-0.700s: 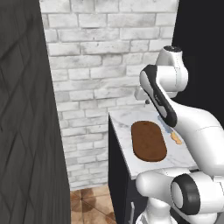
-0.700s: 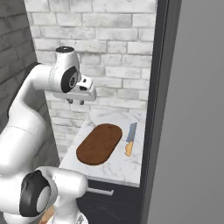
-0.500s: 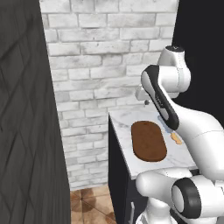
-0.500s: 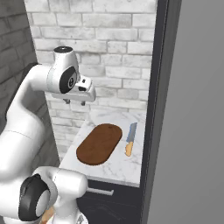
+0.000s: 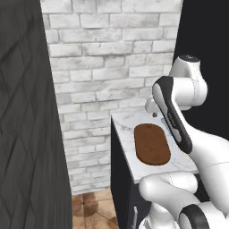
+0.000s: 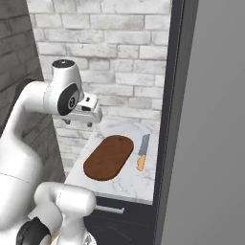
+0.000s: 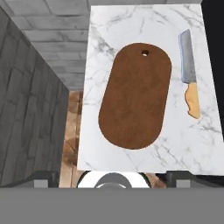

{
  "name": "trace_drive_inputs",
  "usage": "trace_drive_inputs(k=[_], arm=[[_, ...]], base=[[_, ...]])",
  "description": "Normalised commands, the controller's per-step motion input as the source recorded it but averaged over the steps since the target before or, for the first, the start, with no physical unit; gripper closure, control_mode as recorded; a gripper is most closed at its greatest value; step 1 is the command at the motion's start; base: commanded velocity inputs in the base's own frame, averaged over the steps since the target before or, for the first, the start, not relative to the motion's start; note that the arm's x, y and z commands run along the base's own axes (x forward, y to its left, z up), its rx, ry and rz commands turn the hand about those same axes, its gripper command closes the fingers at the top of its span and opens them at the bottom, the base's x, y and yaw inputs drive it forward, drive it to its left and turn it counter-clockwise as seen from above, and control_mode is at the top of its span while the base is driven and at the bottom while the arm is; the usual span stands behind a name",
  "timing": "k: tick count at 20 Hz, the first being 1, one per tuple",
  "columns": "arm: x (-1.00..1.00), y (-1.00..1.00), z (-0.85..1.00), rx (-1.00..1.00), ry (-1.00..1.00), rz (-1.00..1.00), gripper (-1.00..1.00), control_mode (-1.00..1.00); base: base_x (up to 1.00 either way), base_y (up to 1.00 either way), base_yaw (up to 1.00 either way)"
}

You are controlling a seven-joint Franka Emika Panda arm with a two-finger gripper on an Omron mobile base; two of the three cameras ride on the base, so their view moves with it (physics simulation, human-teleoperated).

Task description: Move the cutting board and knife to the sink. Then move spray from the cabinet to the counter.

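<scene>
**Arm swings back over the board, pincer wide**

Swinging a little since the earlier frames, the arm's upper joint sits further toward the dark panel in the left base view, and in the right base view the pincer (image 6: 82, 119) hangs slightly lower and further left; board and knife lie where they were. That small shift reads as the approach to the first pickup, with nothing lifted yet, so the whole task is ahead: board and knife to the sink, then the spray from the cabinet.

Released and spread wide, the pincer holds nothing; it hovers well above the marble, clear of everything on it.

From the hand view, the cutting board (image 7: 135, 100) lies straight ahead, its long axis running from about 12 to 6 o'clock with a slight lean toward 1, the small hanging hole at the 12 o'clock end. Its near rounded end comes close to the desk's front edge. The knife (image 7: 189, 78) lies at about 2 o'clock from the board's middle, just beside the board's edge but apart from it, blade pointing to 12 and the tan handle toward 6.

My judgement: the flat board will be awkward to grip from above, and its overhang-free position may call for pinching an edge
</scene>
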Motion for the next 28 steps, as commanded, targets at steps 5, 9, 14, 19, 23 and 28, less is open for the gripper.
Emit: trace_drive_inputs(k=[5, 9, 14, 19, 23, 28], arm=[[-0.64, -0.13, 0.00, 0.00, -0.06, -0.03, -1.00, -1.00], [-0.53, -0.30, -0.01, 0.00, 0.00, -0.04, -1.00, -1.00], [-0.61, -0.12, -0.24, 0.00, 0.00, -0.05, -1.00, -1.00], [-0.39, -0.07, -0.11, 0.00, 0.01, -0.07, -1.00, -1.00], [-0.09, 0.00, -0.12, -0.02, 0.00, -0.08, -1.00, -1.00], [0.03, 0.02, -0.15, -0.05, 0.01, -0.07, -1.00, -1.00]], base=[[0.00, 0.00, 0.00], [0.00, 0.00, 0.00], [0.00, 0.00, 0.00], [0.00, 0.00, 0.00], [0.00, 0.00, 0.00], [0.00, 0.00, 0.00]])
